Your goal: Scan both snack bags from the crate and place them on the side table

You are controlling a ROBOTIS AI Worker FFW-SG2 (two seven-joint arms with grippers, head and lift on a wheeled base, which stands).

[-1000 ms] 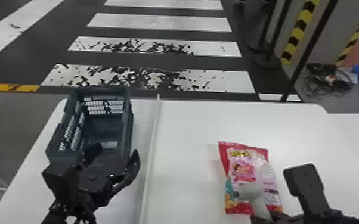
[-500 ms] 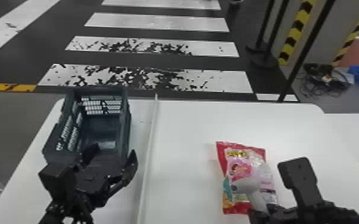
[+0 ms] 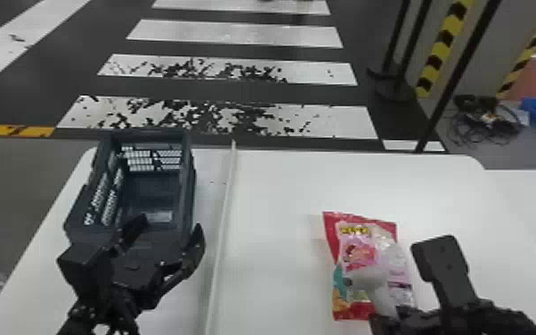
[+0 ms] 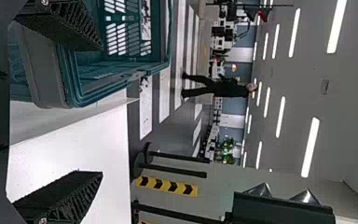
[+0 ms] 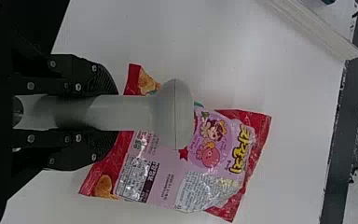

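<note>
My right gripper is squeezed around the grey scanner, one finger on each side of its handle. The red and pink snack bag lies flat on the white table, right of the middle and low in the head view. My right gripper is at the lower right, close by the bag's near end, so that arm is the one near it. The bag is longer one way than the other. Its long way runs from its far end, nearer the top of the frame, to its near end at the bottom, with a little slant. The scanner's handle runs almost the same way, and its round head is over the bag. I can't tell if they touch. My left gripper has its fingers spread with nothing between them. It waits at the lower left, by the near end of the dark crate, well apart from the bag. I think the bag is there to be scanned. Next, I should aim the scanner head at its code, and I must not push the bag crooked.
</note>
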